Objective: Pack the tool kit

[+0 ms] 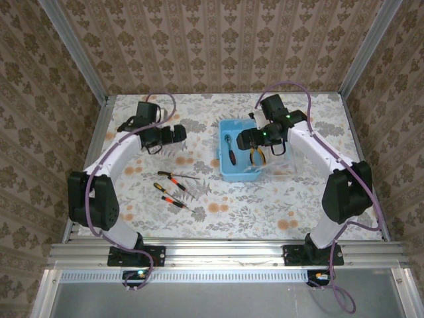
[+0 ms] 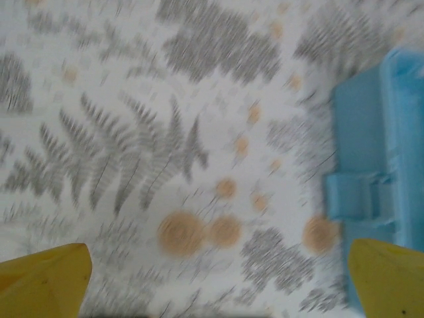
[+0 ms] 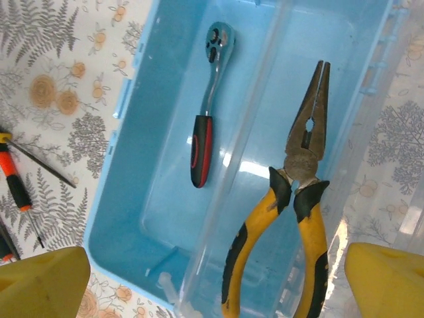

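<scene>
Right wrist: pliers (image 3: pixel 301 165), ratchet (image 3: pixel 209 99), blue case (image 3: pixel 116 218)

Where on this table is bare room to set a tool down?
Bare cloth runs along the near edge in front of the screwdrivers and case, and along the far edge behind the case. Crowded: inside the case, holding ratchet and pliers.

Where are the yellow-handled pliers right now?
In the right wrist view the pliers lie inside the open blue case, in its right half, just right of the ratchet wrench; from above, that case sits right of centre on the table.
</scene>
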